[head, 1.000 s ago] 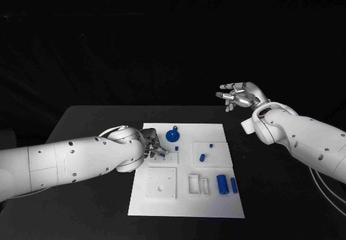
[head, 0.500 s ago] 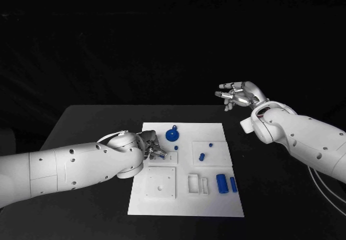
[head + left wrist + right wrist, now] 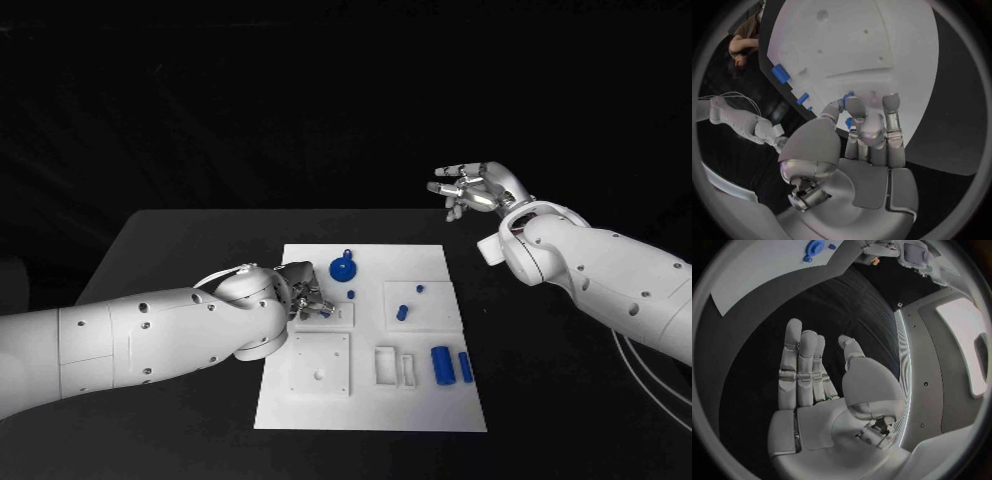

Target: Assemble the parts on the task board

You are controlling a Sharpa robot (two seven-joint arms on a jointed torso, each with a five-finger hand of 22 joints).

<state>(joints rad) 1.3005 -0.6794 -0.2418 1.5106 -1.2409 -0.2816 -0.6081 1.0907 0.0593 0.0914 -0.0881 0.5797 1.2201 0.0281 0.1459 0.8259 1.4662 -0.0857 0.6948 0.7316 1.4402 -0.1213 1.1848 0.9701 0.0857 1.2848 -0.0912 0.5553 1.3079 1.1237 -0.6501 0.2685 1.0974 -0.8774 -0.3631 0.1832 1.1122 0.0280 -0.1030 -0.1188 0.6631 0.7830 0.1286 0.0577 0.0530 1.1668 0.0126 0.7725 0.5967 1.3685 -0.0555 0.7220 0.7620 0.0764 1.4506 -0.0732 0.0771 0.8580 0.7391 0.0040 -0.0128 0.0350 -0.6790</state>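
L robot hand (image 3: 306, 300) sat low over task board (image 3: 433, 410), prob. seating a small blue part; grip unclear. R robot hand (image 3: 476, 190) was raised off desk (image 3: 188, 240), fingers apart, empty.

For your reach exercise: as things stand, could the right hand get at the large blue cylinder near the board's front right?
Probably yes. The right hand is raised, open and holding nothing, beyond the task board. The large blue cylinder lies uncovered on that arm's side, and the left hand is working across the board.
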